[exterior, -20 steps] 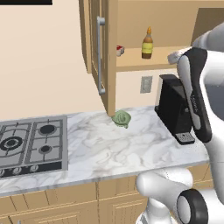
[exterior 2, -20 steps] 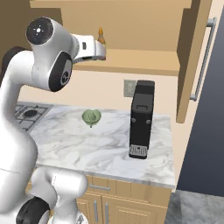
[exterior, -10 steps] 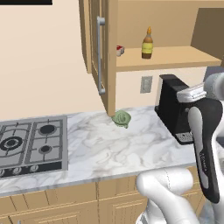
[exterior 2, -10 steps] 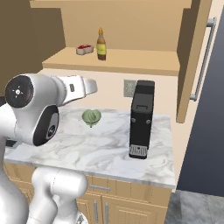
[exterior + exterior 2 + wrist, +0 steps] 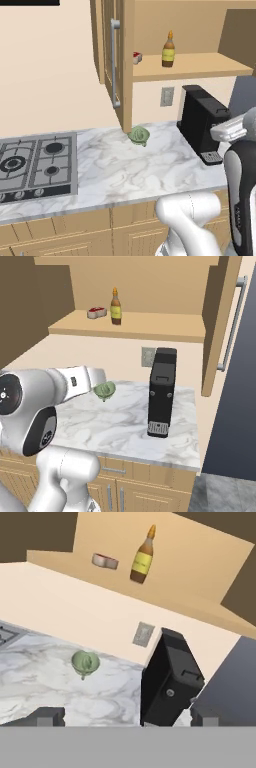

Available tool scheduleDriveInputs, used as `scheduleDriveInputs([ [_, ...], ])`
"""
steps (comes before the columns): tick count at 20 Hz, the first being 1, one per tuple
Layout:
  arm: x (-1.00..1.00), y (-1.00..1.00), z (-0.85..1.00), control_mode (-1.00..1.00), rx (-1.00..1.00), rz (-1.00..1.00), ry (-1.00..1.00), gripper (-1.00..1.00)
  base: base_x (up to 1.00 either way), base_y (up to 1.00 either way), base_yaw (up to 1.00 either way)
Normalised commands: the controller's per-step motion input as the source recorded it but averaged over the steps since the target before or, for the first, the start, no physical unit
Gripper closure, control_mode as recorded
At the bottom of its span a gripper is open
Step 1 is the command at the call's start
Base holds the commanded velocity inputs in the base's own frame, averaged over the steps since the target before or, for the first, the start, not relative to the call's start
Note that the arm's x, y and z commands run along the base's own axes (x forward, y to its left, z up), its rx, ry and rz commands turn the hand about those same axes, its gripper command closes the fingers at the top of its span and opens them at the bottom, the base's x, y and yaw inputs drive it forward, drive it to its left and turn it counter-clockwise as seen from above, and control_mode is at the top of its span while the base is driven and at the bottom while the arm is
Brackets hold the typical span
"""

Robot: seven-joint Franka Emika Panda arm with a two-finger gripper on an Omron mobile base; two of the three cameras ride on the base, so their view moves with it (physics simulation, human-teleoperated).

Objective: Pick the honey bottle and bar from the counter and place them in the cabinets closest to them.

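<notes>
Both task items look put away: the amber honey bottle with yellow label (image 5: 116, 306) stands on the open light-wood cabinet's shelf (image 5: 165, 326), the small red-and-white wrapped bar (image 5: 96, 312) just left of it. The end effector (image 5: 125, 718) hangs spread wide and empty over the marble bench (image 5: 120, 426), so little seems left.

One amber honey bottle with yellow label (image 5: 116, 306), one red-and-white wrapped bar (image 5: 96, 312), one green round lump (image 5: 104, 390), one black coffee machine (image 5: 162, 391), one steel hob (image 5: 35, 164)
</notes>
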Motion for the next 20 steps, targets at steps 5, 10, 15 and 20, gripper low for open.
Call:
scheduleDriveInputs([
  [5, -0.16, 0.00, 0.00, -1.00, -0.01, 0.02, 0.00, -1.00, 0.00, 0.00, 0.00],
  [10, 0.00, 0.00, 0.00, 1.00, 0.00, 0.00, 0.00, -1.00, -0.37, -0.02, 0.01],
  [15, 0.00, 0.00, 0.00, 1.00, 0.00, 0.00, 0.00, -1.00, -0.58, 0.08, 0.04],
  [20, 0.00, 0.00, 0.00, 1.00, 0.00, 0.00, 0.00, -1.00, -0.31, 0.42, 0.02],
])
